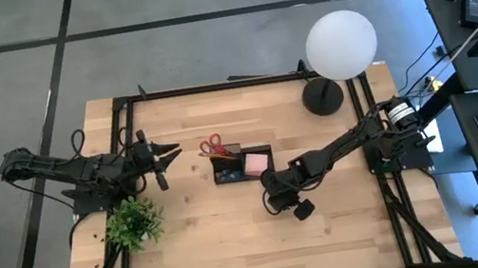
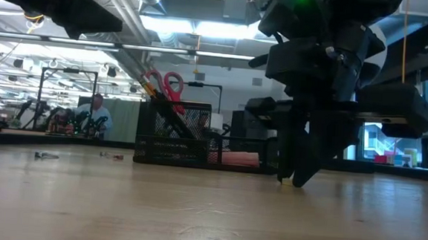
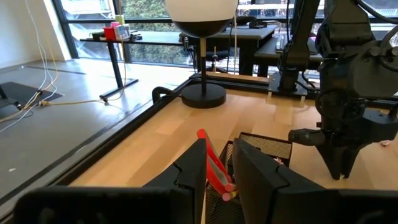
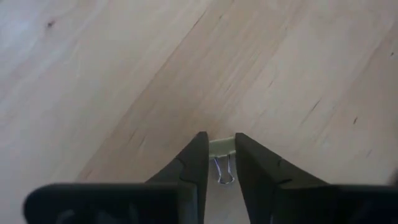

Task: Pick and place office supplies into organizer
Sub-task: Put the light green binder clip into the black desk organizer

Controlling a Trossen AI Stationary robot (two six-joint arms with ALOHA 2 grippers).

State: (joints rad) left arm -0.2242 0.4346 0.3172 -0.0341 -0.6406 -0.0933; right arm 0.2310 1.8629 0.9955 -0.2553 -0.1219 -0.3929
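Pinching a small binder clip [image 4: 222,157] between its fingers, the right hand [image 4: 218,163] is sitting tip-down on the table [image 1: 208,245], just in front of the organizer [image 1: 242,166]. Left hand [image 1: 162,164] is hanging near the table's left edge, fingers slightly apart, gripping nothing.

no text, label, brand, number or sign can be read in any of the views — nothing legible shows on the organizer, the supplies, the arms or the room behind.
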